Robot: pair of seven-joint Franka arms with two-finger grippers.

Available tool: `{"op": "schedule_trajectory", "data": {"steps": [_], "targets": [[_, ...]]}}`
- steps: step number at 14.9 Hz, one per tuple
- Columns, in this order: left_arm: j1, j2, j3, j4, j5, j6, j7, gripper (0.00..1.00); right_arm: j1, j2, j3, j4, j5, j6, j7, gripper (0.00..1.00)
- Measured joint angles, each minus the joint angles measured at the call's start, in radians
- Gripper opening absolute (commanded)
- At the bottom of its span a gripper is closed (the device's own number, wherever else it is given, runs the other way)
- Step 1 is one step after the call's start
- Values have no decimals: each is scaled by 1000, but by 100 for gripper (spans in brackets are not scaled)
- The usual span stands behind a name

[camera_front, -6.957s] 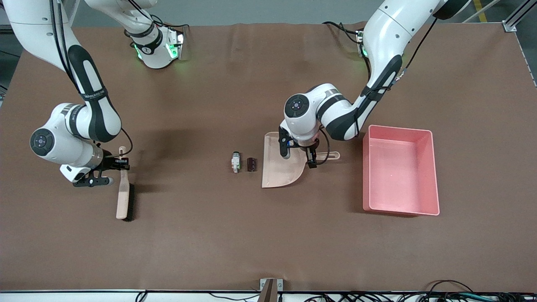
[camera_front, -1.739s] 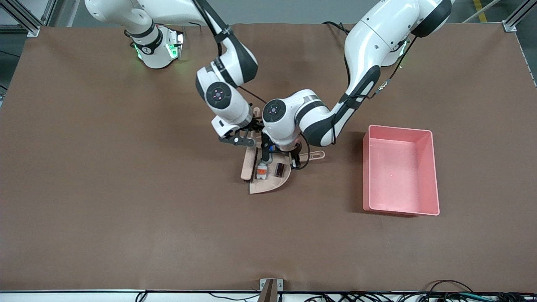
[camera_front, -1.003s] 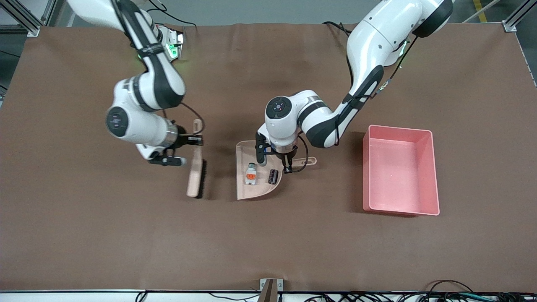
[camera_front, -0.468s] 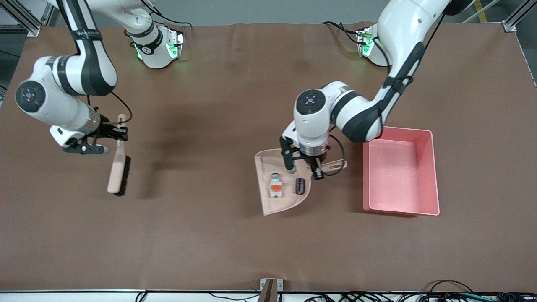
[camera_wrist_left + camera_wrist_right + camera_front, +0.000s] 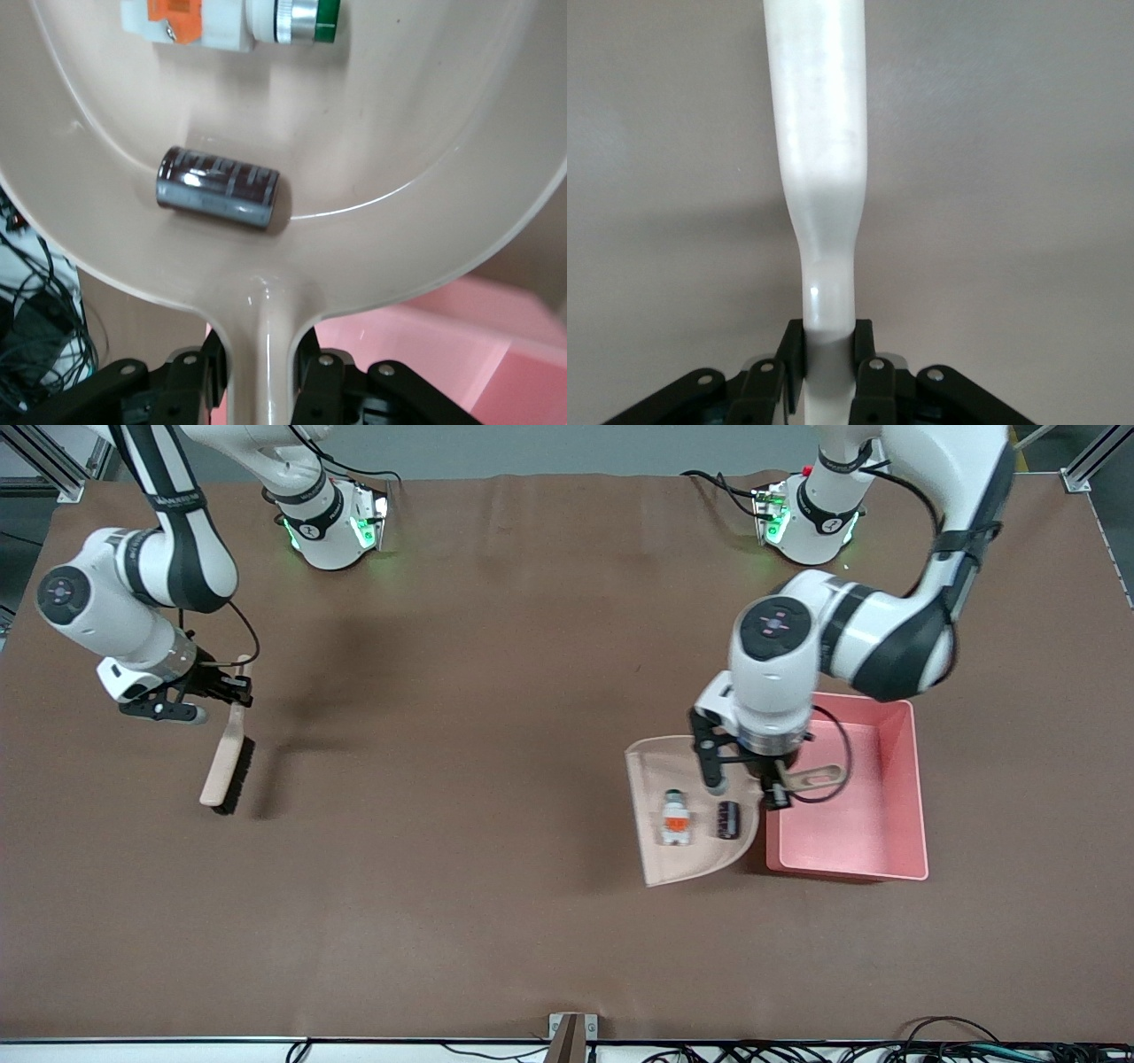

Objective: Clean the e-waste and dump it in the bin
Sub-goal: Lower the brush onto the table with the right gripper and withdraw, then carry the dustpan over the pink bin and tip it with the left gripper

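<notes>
My left gripper (image 5: 764,779) is shut on the handle of the beige dustpan (image 5: 651,850) and holds it beside the pink bin (image 5: 895,779), with the handle over the bin. In the pan lie the white-grey e-waste block (image 5: 676,817) with orange and green marks and the dark cylinder (image 5: 728,819). The left wrist view shows the cylinder (image 5: 218,188), the block (image 5: 230,18), the pan (image 5: 399,115) and the gripper (image 5: 261,372) clamped on the handle. My right gripper (image 5: 232,688) is shut on the handle of a beige brush (image 5: 221,757) at the right arm's end of the table; it also shows in the right wrist view (image 5: 828,359).
The table is covered by a brown mat (image 5: 461,868). The pink bin shows nothing inside it. Cables lie along the table's edge nearest the front camera (image 5: 957,1045).
My left gripper has carried the dustpan with both parts toward the bin, and its handle is now over the bin. My right gripper has drawn the brush a little farther from the front camera.
</notes>
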Motion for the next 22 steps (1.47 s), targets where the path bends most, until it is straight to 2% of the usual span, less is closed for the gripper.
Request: {"op": "schedule_trajectory", "data": {"steps": [2,6,7,8,9,10,11,12,17,20,22], "targets": [[114,-13,-38,-12,-1,0,105,10,-2,37,0,-21,0,53,-4,0],[399,-15,-180,-24,-2,1,281,10,-4,116,3,-23,0,107,-5,4],[449,-15,-197,-33,-2,2,314,10,-4,122,5,-22,0,114,-5,13],[484,-14,-203,-45,-2,3,337,10,-4,122,7,-20,0,115,-5,31],[509,-14,-204,-59,-2,4,356,10,-4,122,7,-19,0,114,-5,60],[528,-14,-204,-74,5,7,372,10,-4,122,8,-19,0,114,-5,79],[541,-14,-205,-88,27,13,378,10,-4,123,8,-17,0,114,-5,95],[553,-14,-205,-100,59,16,378,10,-4,123,8,-15,0,112,-5,100],[576,-14,-206,-136,195,18,380,10,-4,122,8,36,0,63,-7,100],[589,-15,-206,-152,272,18,380,10,-5,104,8,143,0,-42,-7,100],[596,-20,-206,-171,318,18,380,10,-5,86,8,257,0,-143,-10,100]]}}
